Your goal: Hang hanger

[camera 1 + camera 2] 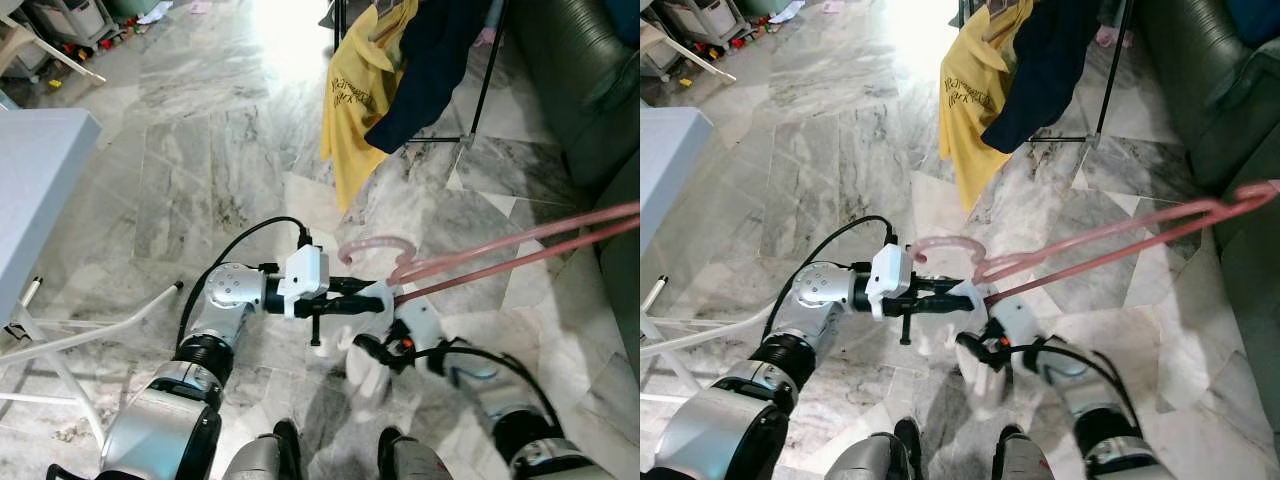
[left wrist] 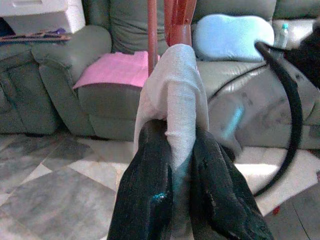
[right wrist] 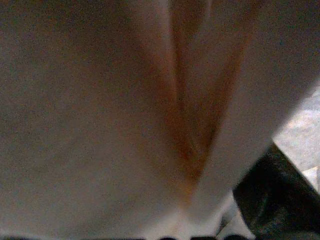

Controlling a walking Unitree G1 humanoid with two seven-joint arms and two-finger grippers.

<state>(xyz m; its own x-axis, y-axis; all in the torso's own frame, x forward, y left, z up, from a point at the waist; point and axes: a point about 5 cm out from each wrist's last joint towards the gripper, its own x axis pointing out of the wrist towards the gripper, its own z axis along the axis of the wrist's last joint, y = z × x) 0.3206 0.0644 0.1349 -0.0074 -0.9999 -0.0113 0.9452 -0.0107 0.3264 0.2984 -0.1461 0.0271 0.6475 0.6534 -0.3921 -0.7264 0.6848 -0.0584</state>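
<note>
A pink hanger lies level over the marble floor, its hook to the left and its long bars running right toward the sofa. My left gripper reaches in from the left and is shut on white cloth over the hanger's near end. In the left wrist view its black fingertips clamp the white cloth, with the reddish bars beyond it. My right gripper, black-fingered, at the hanging white cloth, sits just below the hanger's neck, and the blurred right wrist view does not settle its state. A black clothes rack stands ahead with a yellow shirt and a navy garment.
A dark green sofa lines the right side, close to the hanger's far end. A grey table and white frame legs stand on the left. Open marble floor lies between me and the rack.
</note>
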